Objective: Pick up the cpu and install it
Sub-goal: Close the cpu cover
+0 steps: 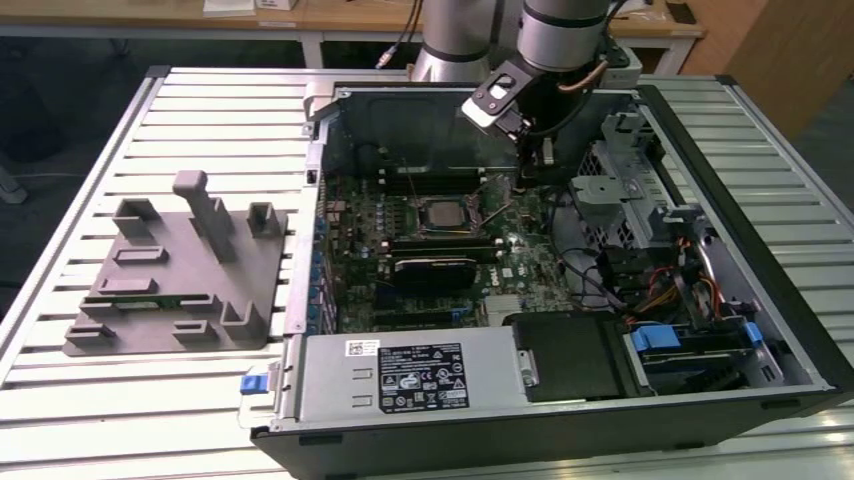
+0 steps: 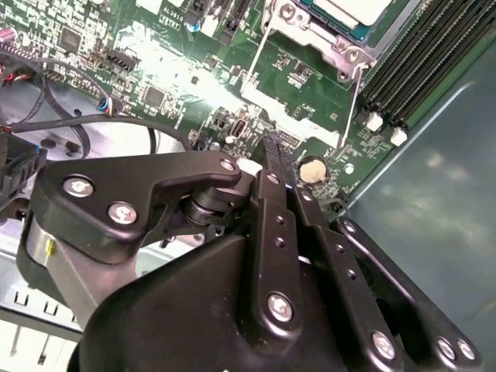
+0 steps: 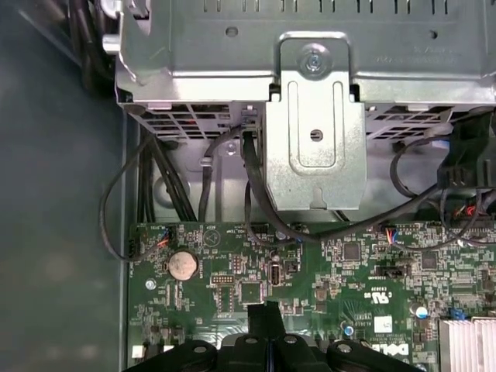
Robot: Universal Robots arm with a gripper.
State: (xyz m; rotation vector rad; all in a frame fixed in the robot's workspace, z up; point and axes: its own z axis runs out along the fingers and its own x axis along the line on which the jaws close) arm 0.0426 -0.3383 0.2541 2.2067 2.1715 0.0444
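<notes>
Sitting flat with its pale silver top up, the cpu (image 1: 441,212) is resting in the socket (image 2: 325,43) at the middle of the motherboard (image 1: 527,250), square to the metal frame around it. By this look it is already lying where it belongs. Whether the frame is latched down over it I cannot tell. A thin wire lever (image 2: 355,93) is running along the socket's edge in the second wrist view, beside the memory slots (image 2: 403,70).

To the exterior view's right of the socket, the gripper (image 1: 538,165) is hanging low inside the computer case (image 1: 387,120). It is over the board near the coin cell (image 3: 182,265) and apart from the cpu. Its fingers (image 2: 275,209) are pressing together tip to tip and carrying nothing, which fits a chip that is lying in place rather than in hand.

Beyond the tips in the first wrist view, a metal drive cage (image 3: 310,101) is overhanging the board, with black cables looping under it. Outside the case, on the exterior view's left, the grey fixture (image 1: 174,270) is lying on the slatted bench (image 1: 134,400), well apart from the work.
</notes>
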